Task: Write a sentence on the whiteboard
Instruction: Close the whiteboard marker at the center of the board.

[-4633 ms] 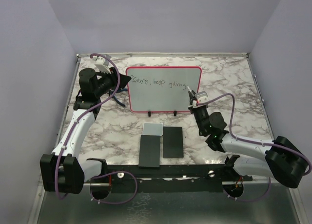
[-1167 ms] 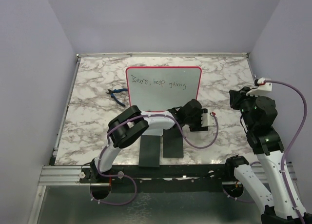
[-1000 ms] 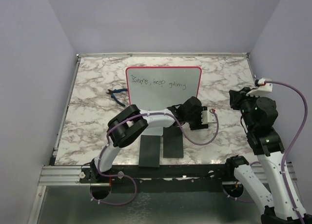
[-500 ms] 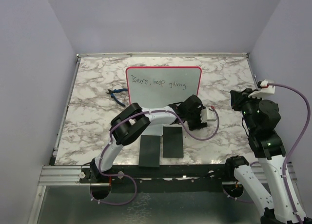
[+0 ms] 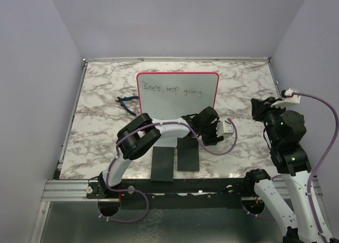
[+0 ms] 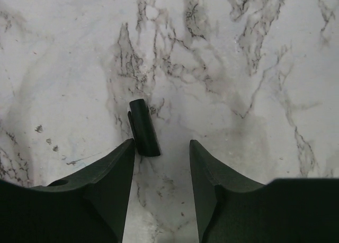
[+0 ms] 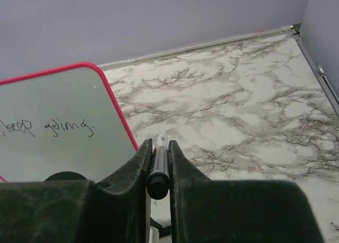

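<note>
Standing rounded whiteboard (image 5: 169,106), veined marble table (image 5: 95,110).

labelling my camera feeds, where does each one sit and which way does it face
Top external: above and behind the robot, looking down on the marble table, the whiteboard, the left arm and right arm.
Left wrist: on the left arm, facing straight down at the marble; left pincer open by a black cap.
Right wrist: on the right arm, facing across the table to the back wall; right pincer grips a marker.
Shared: top and right wrist both show the whiteboard and its sentence.
</note>
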You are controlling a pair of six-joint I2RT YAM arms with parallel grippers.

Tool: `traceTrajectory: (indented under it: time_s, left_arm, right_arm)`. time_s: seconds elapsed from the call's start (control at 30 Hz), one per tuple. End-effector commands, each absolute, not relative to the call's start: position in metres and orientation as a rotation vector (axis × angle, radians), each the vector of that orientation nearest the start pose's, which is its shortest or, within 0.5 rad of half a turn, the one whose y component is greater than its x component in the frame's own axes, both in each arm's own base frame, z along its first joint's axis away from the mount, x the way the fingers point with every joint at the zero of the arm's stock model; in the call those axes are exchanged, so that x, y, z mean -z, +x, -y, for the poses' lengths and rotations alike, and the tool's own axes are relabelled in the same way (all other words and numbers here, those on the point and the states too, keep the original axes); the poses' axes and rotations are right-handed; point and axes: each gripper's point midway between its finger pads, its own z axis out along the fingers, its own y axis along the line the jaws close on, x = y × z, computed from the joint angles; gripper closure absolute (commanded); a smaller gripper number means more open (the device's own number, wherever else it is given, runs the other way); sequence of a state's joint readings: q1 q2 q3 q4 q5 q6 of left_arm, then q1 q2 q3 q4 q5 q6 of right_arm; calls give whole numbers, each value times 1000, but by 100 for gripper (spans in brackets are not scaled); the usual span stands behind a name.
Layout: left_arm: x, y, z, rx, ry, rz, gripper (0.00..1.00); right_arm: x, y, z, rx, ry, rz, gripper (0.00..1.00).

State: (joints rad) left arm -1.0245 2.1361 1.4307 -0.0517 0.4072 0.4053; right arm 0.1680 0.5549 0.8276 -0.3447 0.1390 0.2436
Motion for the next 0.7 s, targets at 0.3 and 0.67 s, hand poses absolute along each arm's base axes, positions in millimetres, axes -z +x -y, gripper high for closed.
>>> traceTrajectory:
  time_s: [0.3,0.67]
  left_arm:
    - [-40,228,493,677,1554,-1761,41]
    - [-30,235,497,670,1373,-1933,51]
  right_arm:
    - [-314,256,-31,-219,172,-1633,99]
    - [-316,253,-25,-198,189,-1615,99]
